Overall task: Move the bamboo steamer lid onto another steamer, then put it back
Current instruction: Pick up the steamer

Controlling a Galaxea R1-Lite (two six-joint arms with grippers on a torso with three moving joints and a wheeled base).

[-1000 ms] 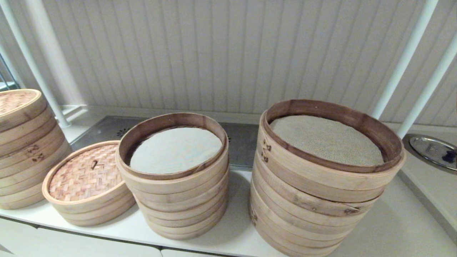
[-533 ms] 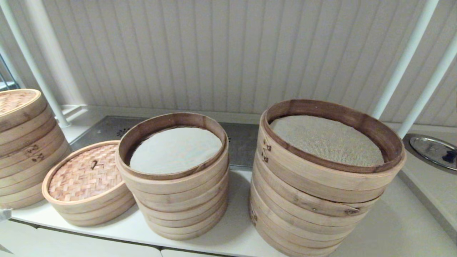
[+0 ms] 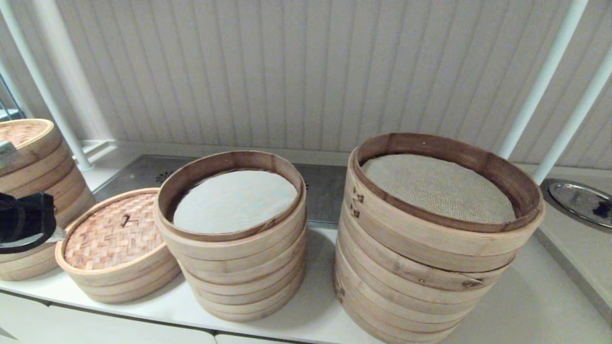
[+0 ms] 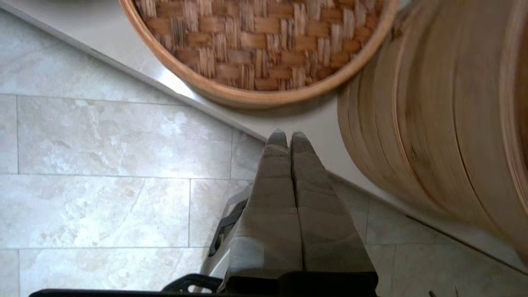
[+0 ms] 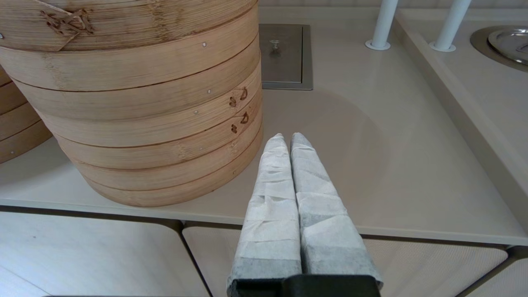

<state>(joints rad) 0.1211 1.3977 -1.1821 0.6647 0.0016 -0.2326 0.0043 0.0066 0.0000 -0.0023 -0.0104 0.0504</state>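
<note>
The bamboo steamer lid [image 3: 114, 234], with its brown weave and small centre loop, lies on a low steamer [image 3: 129, 282] at the counter's front left; that steamer's inside is hidden under it. The left wrist view shows the lid's weave [image 4: 264, 41] just beyond my left gripper [image 4: 290, 137], which is shut and empty above the counter's front edge, in front of the lid. In the head view only the left arm's black wrist [image 3: 26, 222] shows, at the far left. My right gripper [image 5: 289, 138] is shut and empty, low by the counter's front edge.
A lidded tall stack [image 3: 28, 191] stands at the far left. The middle stack [image 3: 234, 200] is uncovered with a white liner, and the widest stack [image 3: 435, 186] has grey mesh. White poles [image 3: 540, 81] and a metal dish [image 3: 581, 203] stand at the right.
My left arm has moved into the head view at the far left, beside the lid. The steamers and the lid have not moved.
</note>
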